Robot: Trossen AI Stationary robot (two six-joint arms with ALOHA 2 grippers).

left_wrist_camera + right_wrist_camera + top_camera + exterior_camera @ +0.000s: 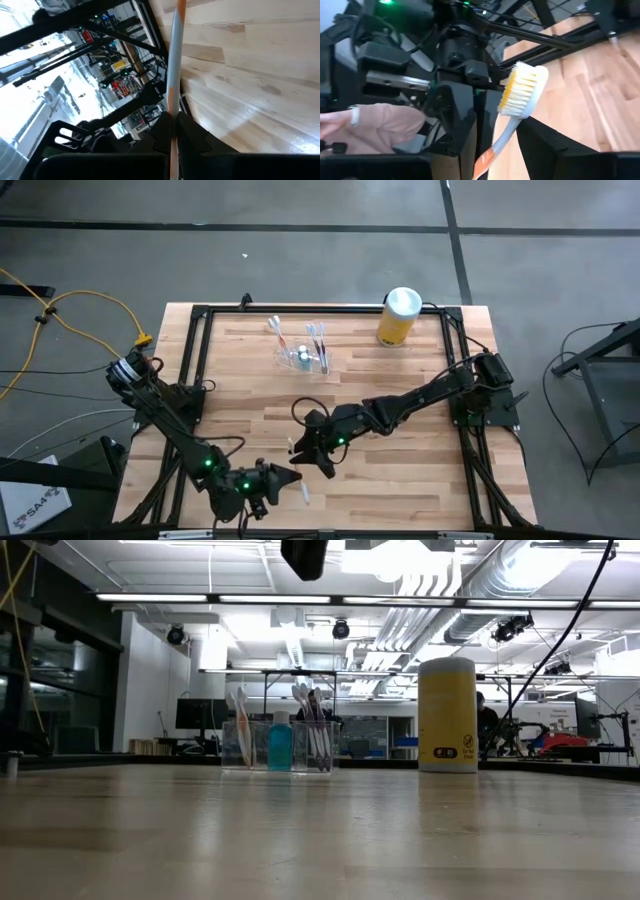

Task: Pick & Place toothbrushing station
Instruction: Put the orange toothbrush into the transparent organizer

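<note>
While shut left jaws [172, 125] pinch grey toothbrush handle [174, 65], part-open right jaws [495, 145] surround white-and-yellow-bristled toothbrush [517, 100] upright, bristles clear for placing.

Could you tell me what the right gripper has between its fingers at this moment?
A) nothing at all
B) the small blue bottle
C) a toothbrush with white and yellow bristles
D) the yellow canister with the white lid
C: in the right wrist view, the right gripper is part open around the handle of a toothbrush whose white and yellow bristles stick up beyond the fingers.
</note>
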